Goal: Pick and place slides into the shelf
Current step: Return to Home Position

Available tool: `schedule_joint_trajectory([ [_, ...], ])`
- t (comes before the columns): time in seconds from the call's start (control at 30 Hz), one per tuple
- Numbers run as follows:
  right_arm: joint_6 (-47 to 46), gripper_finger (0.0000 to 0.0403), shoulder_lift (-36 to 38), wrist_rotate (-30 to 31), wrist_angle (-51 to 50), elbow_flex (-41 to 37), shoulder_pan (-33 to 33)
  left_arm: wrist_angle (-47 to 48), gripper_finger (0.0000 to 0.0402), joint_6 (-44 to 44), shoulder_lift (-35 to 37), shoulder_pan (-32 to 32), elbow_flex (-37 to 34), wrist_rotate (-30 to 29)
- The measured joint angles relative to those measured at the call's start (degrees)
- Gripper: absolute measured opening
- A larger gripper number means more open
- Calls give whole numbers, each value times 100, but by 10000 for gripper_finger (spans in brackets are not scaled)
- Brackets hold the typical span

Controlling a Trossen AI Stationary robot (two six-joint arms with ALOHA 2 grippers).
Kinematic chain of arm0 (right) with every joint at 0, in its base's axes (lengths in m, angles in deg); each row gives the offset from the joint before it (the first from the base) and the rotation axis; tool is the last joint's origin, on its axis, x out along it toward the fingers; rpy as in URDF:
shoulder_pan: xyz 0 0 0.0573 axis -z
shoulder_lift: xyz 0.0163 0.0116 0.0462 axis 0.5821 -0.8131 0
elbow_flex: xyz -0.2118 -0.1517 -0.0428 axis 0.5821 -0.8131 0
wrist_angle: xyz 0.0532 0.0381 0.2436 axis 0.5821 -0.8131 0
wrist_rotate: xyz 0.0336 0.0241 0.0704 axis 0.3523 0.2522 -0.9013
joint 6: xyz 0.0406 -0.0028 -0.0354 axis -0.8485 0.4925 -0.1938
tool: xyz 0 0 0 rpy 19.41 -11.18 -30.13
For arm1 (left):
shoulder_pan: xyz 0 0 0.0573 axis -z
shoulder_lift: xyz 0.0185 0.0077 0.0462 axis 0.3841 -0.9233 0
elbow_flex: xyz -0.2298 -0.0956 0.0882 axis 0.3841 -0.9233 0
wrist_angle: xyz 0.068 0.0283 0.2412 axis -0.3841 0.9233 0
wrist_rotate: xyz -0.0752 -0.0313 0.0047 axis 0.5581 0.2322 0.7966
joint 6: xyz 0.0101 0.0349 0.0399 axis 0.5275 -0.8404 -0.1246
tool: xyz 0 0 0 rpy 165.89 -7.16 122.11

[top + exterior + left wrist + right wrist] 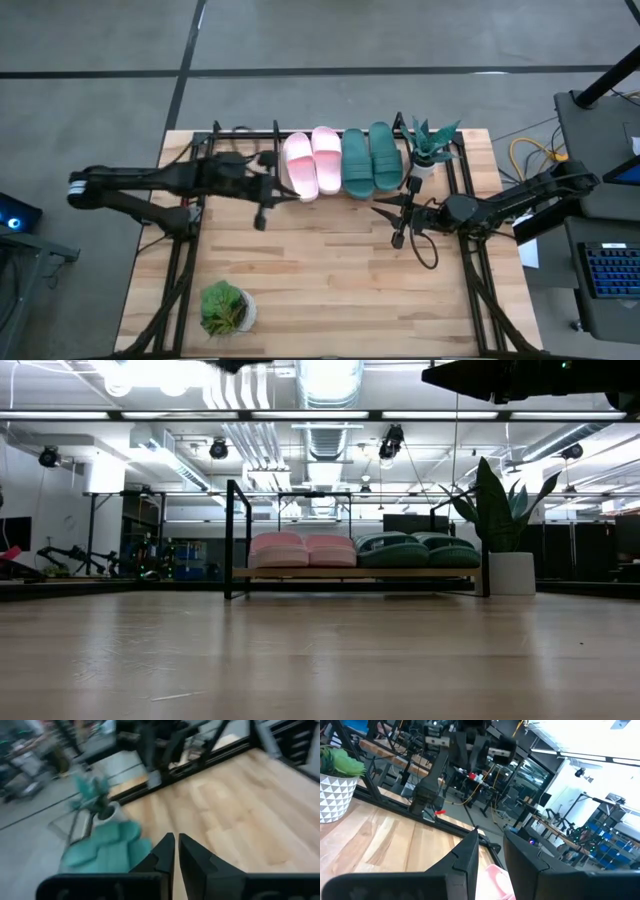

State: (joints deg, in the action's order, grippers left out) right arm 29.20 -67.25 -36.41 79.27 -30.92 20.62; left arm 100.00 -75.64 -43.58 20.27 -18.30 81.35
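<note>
Slides all sit in the shelf (345,572) at the table's far edge: two pink slides (313,162) on the left, two green slides (370,158) on the right, side by side with toes pointing out toward the arms. Nothing is left to pick, so I'd judge the job done bar pulling both arms back to rest. L gripper (176,839) is empty w/ fingers nearly together, and hangs just in front of the pink pair, near the shelf's left half. R gripper (490,837) is also empty w/ fingers parted, and hangs in front of the green pair, near the shelf's right end. Main risk is the retreat itself. Both claws are close to the rack front, so a sideways swing before lifting clear could clip a rod or catch a sandal toe and drag it out of line. The R arm also has the spiky potted plant (432,145) standing right by the shelf's end, and a wide elbow sweep could tip it. The leafy pot (228,308) at the near-left corner is well apart from the L arm, so I see little threat there.
</note>
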Motion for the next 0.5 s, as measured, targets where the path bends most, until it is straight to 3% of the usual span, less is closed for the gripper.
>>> schedule_joint_trajectory([
  [0.27,0,82,4,0,-1,0,0,-1090,1,624,2005,14,-2160,-208],
  [0.5,-1,82,4,1,-3,0,0,-1948,1,661,3538,8,-3687,-231],
])
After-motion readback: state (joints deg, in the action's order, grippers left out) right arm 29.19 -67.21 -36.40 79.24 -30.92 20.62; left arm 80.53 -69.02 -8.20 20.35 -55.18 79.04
